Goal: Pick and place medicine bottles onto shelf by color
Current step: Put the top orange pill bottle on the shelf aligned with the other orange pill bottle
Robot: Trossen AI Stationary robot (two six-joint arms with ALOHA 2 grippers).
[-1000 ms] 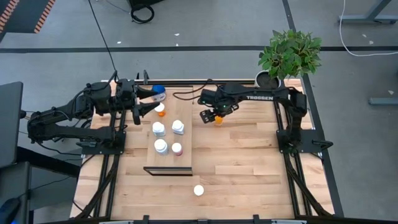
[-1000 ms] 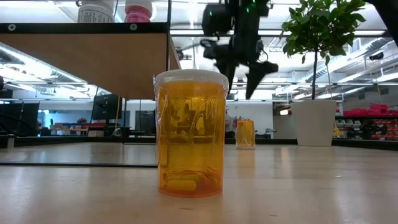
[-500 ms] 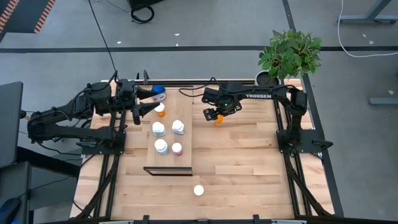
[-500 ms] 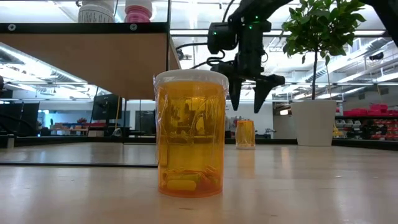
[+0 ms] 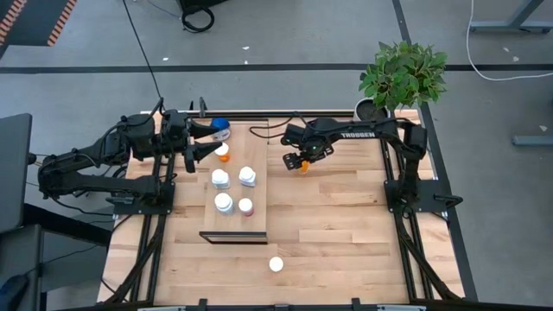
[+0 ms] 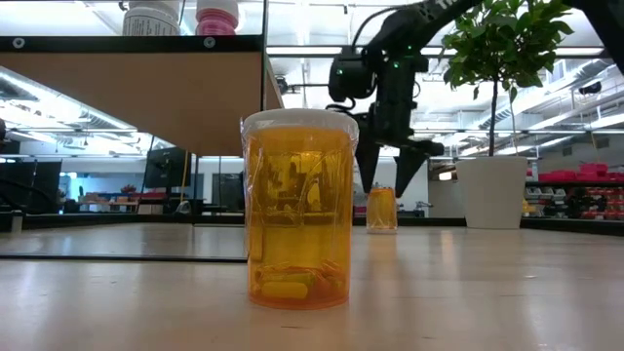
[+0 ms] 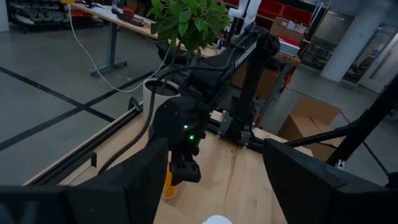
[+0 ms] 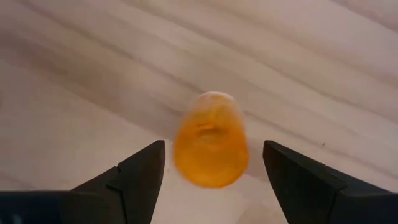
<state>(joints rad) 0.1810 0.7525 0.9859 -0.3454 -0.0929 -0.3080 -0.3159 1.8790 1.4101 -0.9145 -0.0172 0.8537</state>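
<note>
The right pincer (image 8: 211,186) stands wide open and holds nothing. An orange bottle (image 8: 210,139) stands upright on the worktop (image 8: 323,74) directly between and just ahead of its fingers, apart from both. The step in hand is the approach to a pick. Next, the pincer should descend until the fingers flank the bottle's body, then close. Beyond it, the shelf (image 5: 259,226) carries several bottles. Farther off, the left pincer (image 5: 192,145) waits over the shelf's far end, open and apparently empty, though the view there is poor.
</note>
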